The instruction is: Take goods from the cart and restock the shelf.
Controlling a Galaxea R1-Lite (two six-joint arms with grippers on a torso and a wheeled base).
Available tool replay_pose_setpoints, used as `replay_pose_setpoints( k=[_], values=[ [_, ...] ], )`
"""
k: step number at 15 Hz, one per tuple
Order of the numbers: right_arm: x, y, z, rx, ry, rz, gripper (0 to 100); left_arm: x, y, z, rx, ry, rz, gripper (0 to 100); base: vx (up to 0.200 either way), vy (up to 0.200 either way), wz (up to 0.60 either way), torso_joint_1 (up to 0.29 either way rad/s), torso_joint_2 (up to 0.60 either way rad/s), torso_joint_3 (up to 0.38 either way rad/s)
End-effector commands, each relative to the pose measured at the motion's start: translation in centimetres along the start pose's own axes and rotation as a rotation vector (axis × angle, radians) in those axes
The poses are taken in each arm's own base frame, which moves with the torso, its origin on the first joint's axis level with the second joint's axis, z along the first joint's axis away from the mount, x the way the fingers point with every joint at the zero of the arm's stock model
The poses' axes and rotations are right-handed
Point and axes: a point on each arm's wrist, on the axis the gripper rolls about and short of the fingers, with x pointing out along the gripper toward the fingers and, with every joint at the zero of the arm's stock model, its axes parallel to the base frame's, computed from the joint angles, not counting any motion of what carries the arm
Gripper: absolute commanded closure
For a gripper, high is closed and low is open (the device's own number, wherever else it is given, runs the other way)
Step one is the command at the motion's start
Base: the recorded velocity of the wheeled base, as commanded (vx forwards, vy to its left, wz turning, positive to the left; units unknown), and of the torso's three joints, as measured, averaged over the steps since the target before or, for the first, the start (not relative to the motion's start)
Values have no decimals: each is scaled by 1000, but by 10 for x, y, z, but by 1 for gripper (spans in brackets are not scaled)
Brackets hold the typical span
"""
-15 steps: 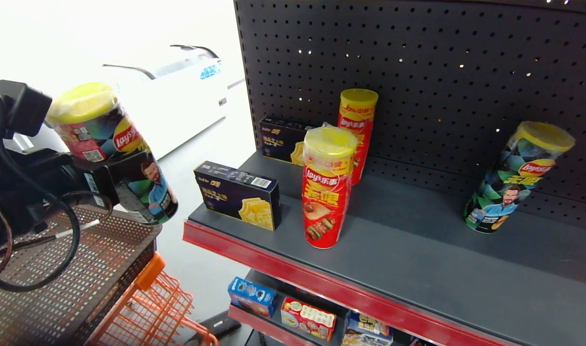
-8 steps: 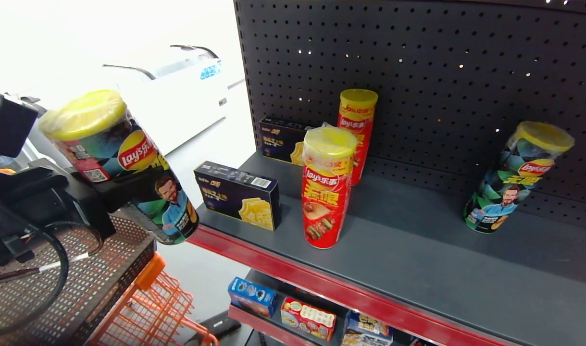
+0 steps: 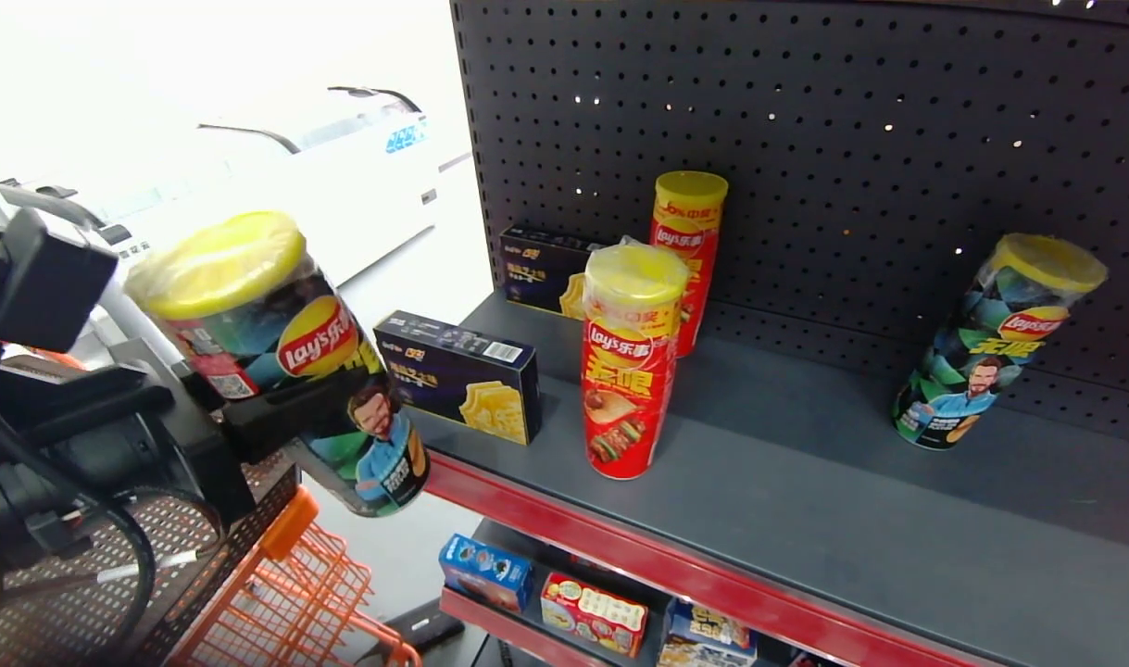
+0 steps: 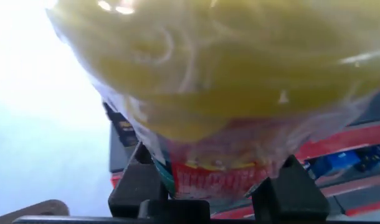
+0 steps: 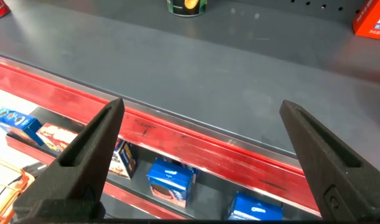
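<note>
The chips can [image 3: 286, 361] with the yellow lid is in the air, tilted, its bottom end near the left front corner of the shelf [image 3: 805, 482] and above the corner of the orange cart [image 3: 277, 593]. The left gripper [image 3: 295, 408] pinches it around the middle of the body; in the left wrist view the two fingers [image 4: 140, 190] stand on both sides of the can [image 4: 227, 93]. The right gripper [image 5: 202, 155] holds nothing, its fingers are spread wide, and it hangs over the red front edge [image 5: 196, 140] of the shelf.

I think the placing is not yet done, and some things could go wrong. The bottom of the can is low, so it could hit the red edge. The dark box [image 3: 457, 375] stands close to this corner and may be pushed back. The can looks wrapped in smooth film, so it may slide in the fingers. If it is released while tilted, it could fall over and knock the red can [image 3: 631, 361]
</note>
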Motion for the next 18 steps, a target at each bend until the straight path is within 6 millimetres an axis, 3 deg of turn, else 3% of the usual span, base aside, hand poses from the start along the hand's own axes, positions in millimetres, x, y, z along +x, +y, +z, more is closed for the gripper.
replay_pose_setpoints(
  k=[1, 4, 8, 14, 18],
  values=[
    [0, 0, 0, -1, 1, 0, 0, -8, -18, -7, -8, 45, -87, 100, 0, 0, 0, 0, 0, 0],
    [0, 0, 0, -1, 1, 3, 0, -14, -32, -8, -8, 61, -167, 100, 0, 0, 0, 0, 0, 0],
    [0, 0, 0, 1, 1, 3, 0, -14, -34, -10, -9, 66, -206, 100, 0, 0, 0, 0, 0, 0],
    [0, 0, 0, -1, 1, 3, 0, -14, -35, -11, -15, 65, -272, 100, 0, 0, -600, 2, 2, 2],
    [0, 0, 0, -1, 1, 3, 0, -13, -34, -10, -15, 65, -277, 100, 0, 0, 0, 0, 0, 0]
  ],
)
